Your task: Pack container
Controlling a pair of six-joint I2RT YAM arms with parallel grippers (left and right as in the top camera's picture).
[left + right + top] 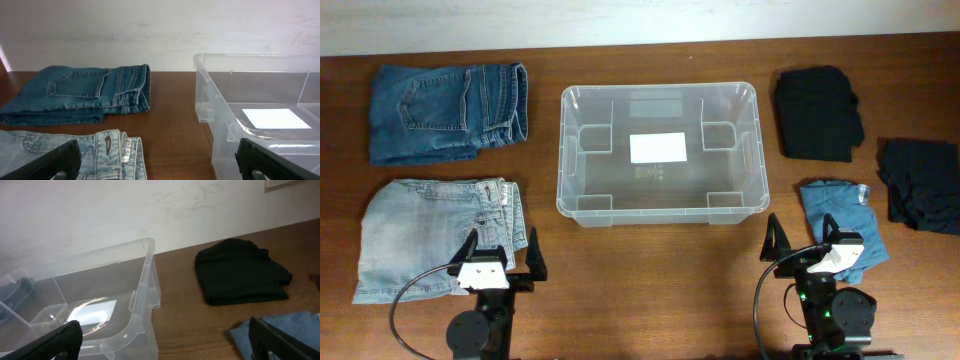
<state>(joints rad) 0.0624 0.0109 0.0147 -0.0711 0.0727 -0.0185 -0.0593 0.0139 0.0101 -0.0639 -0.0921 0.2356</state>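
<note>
Left gripper [502,245] and right gripper [802,238] hover at frame bottom, fingers apart, empty. The container [658,87] sits center, empty; dark jeans [448,98] and pale jeans [435,235] at left, 2 black garments [818,112] and a blue garment [840,210] at right: 0 packed.

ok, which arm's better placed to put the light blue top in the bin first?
Right, most likely. The right gripper is open and sits right next to the light blue top, and the container is just ahead and inward of it. The left gripper, also open, is across the table by the light jeans.
</note>
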